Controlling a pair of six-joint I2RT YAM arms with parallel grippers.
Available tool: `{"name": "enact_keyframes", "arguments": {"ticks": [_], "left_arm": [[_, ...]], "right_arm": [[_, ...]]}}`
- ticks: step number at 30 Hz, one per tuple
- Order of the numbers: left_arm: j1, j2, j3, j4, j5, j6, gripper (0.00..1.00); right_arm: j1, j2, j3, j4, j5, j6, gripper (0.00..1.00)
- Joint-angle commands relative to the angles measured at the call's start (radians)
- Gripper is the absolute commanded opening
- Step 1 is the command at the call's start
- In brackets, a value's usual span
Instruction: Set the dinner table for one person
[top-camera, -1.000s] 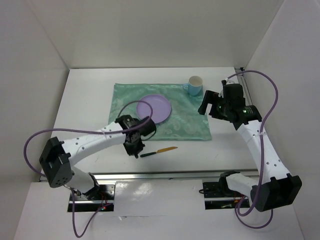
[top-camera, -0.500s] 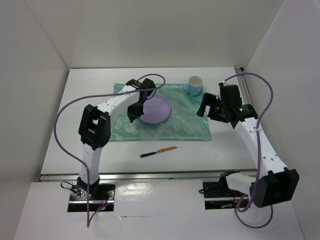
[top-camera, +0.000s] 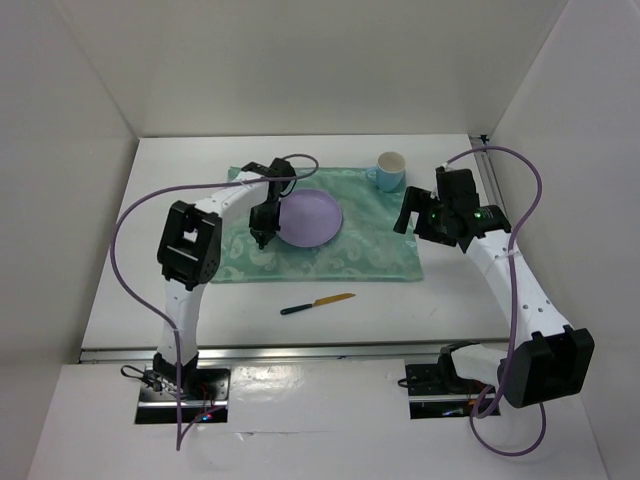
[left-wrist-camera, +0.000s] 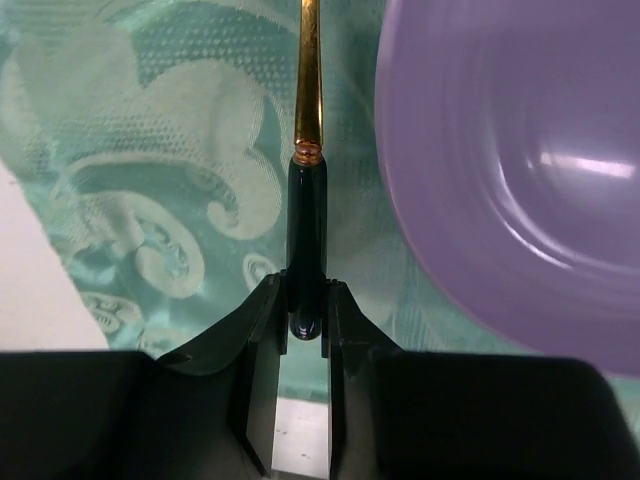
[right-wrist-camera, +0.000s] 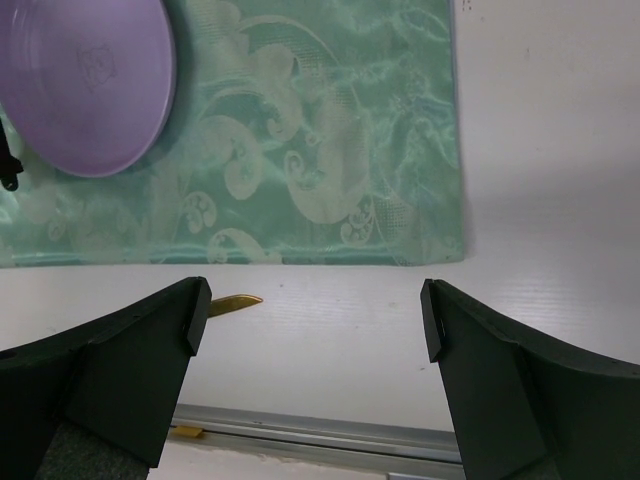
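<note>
left gripper (left-wrist-camera: 305, 320): pinching gold utensil (left-wrist-camera: 306, 190) by its dark handle. long axis points away, alongside plate (left-wrist-camera: 520, 170), just left of it. right gripper (right-wrist-camera: 315, 305): spread, empty, farther off.

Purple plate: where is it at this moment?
In the top view the purple plate sits near the middle of the teal mat, the left gripper beside its left edge and the cup farther back to its right.

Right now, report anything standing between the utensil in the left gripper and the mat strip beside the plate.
Nothing visible does. The left gripper is shut on the dark-handled gold utensil over bare teal mat. The purple plate lies close alongside, its rim apart from the utensil.
</note>
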Motion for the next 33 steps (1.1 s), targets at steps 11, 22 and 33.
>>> {"name": "enact_keyframes", "arguments": {"ticks": [11, 22, 33], "left_arm": [[0.047, 0.066, 0.034, -0.015, 0.006, -0.064, 0.09], [0.065, -0.064, 0.143, -0.106, 0.055, -0.055, 0.47], [0.097, -0.572, 0.035, -0.101, 0.132, -0.110, 0.47]], "right_arm": [[-0.005, -0.030, 0.034, -0.048, 0.047, 0.018, 1.00], [0.119, -0.016, 0.030, 0.010, -0.093, 0.193, 1.00], [0.961, 0.507, 0.311, -0.233, 0.464, 0.965, 0.93]]}}
